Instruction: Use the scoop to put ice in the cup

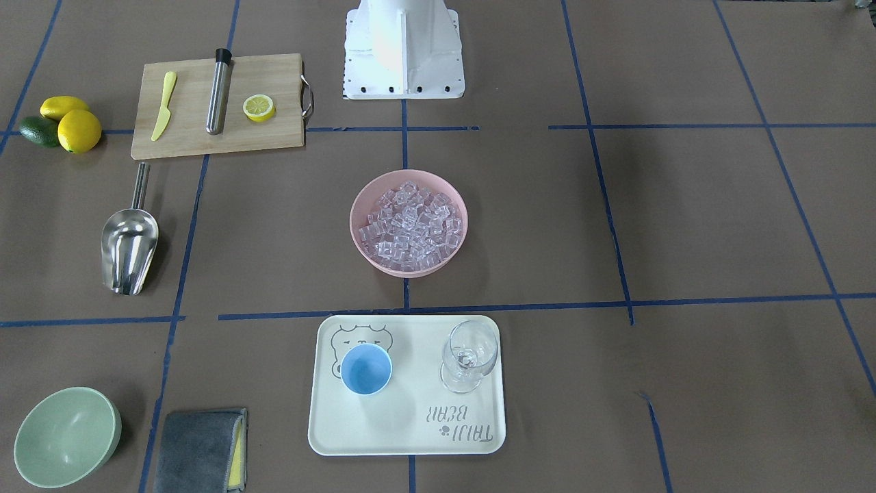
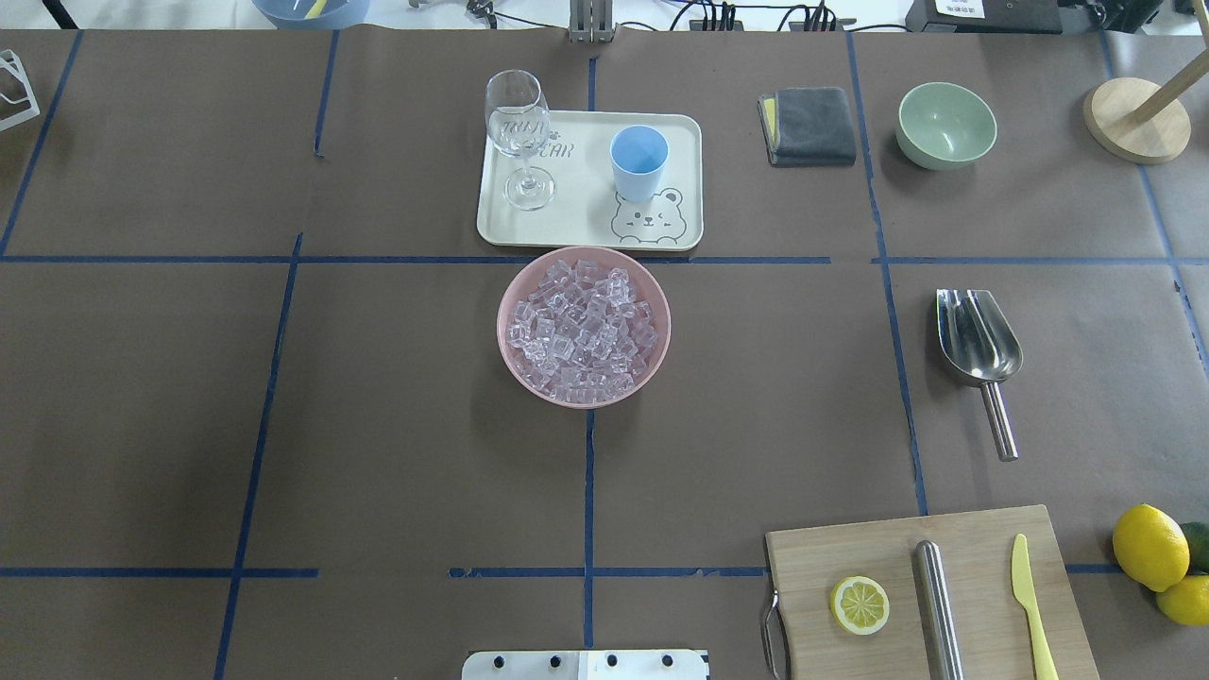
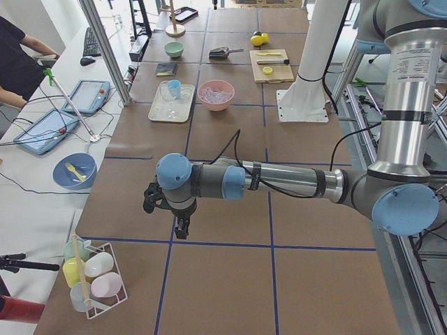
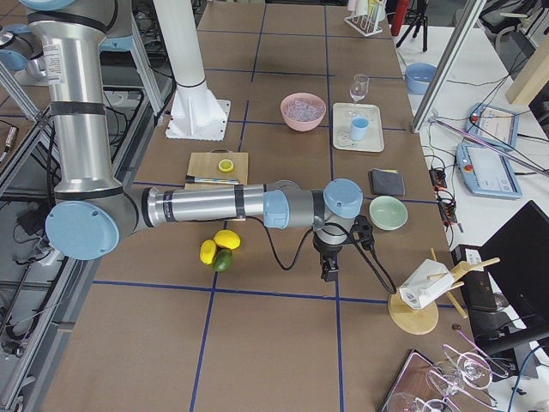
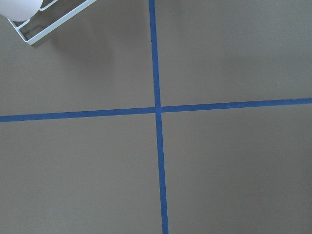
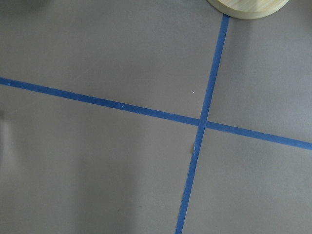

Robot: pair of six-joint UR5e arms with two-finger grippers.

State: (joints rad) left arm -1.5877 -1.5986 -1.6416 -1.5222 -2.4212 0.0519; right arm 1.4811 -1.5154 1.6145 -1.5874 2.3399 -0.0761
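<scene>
The ice [image 1: 410, 229] is heaped in the pink bowl [image 1: 354, 236] at the middle of the tabletop [image 1: 684, 219], straight out from my base. The cup [image 1: 366, 370] stands upright and empty on the cream tray [image 1: 410, 424] just beyond that bowl, with a wine glass [image 1: 469, 356] on the same tray to its left as I face it. The scoop [image 1: 129, 246] lies flat on the tabletop well off to my right. Its handle points back toward me, its open mouth points away, and nothing touches it.

Nearer me on that side, a wooden cutting board [image 1: 191, 133] holds a yellow knife [image 1: 163, 106], a steel cylinder [image 1: 219, 92] and a lemon half [image 1: 259, 107]. Whole lemons [image 1: 79, 130] sit just past the board's outer end. At the far right are a grey cloth [image 1: 198, 450] and a green bowl [image 1: 65, 435].

My left fingers [image 3: 181, 229] hang over bare tabletop far out at the left end, near a white wire rack [image 5: 48, 24]. My right fingers [image 4: 328, 269] hang likewise at the right end, near a round wooden base [image 6: 248, 7]. Both point down over crossed blue tape. I cannot tell whether either pair is spread or pressed together.
</scene>
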